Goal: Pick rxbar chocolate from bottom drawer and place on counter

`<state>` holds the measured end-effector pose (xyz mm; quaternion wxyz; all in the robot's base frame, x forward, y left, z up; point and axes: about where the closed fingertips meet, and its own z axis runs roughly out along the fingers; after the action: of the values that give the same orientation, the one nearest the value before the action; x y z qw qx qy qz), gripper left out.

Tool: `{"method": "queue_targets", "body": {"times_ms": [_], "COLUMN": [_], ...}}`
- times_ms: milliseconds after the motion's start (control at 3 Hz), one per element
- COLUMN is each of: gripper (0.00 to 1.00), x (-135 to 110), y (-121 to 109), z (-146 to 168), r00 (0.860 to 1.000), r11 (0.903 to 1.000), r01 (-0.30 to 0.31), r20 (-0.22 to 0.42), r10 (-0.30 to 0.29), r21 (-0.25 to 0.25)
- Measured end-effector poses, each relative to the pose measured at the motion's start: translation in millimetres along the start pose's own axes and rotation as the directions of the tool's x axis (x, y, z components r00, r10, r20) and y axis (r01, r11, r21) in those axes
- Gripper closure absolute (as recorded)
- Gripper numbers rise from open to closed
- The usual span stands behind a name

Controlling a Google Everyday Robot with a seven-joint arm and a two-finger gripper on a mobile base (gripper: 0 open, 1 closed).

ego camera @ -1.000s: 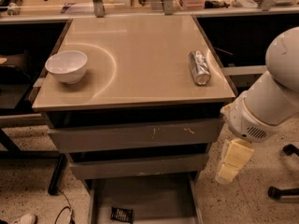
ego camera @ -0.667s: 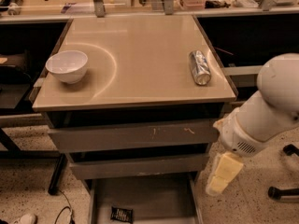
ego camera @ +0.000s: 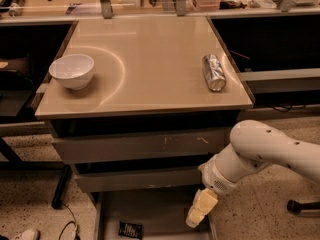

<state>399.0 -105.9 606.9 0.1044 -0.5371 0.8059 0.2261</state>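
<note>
Camera view: at left on the counter (ego camera: 150,54), a white bowl (ego camera: 72,70). Lower, flat on the floor of the pulled-out bottom drawer (ego camera: 160,211), near its left side, the rxbar chocolate (ego camera: 130,229). Farther right on the counter, a silver can (ego camera: 214,72) on its side. Rightmost, the gripper (ego camera: 201,209), above the drawer's right side, apart from the bar; spread or closed, cannot tell.

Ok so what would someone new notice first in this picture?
The big white arm reaches in from the right, its gripper hanging over the open bottom drawer. Near that drawer's left side lies the black rxbar chocolate. Up on the counter, a white bowl sits left and a silver can lies on its side right.
</note>
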Motion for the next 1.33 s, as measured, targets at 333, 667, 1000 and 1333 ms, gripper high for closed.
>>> {"method": "queue_targets", "body": {"times_ms": [333, 667, 1000, 1333], "gripper": [0.00, 0.00, 0.00, 0.00], "x": [0, 12, 37, 57], "y": [0, -9, -35, -52], "z": [0, 35, 80, 122], "r00": [1.000, 0.999, 0.995, 0.991], "r11": [1.0000, 0.9998, 0.9970, 0.9958], "r01": [0.000, -0.016, -0.077, -0.091], "r20": [0.000, 0.032, 0.067, 0.095], "r10": [0.000, 0.016, 0.076, 0.090], "r21": [0.000, -0.012, 0.012, 0.009]}}
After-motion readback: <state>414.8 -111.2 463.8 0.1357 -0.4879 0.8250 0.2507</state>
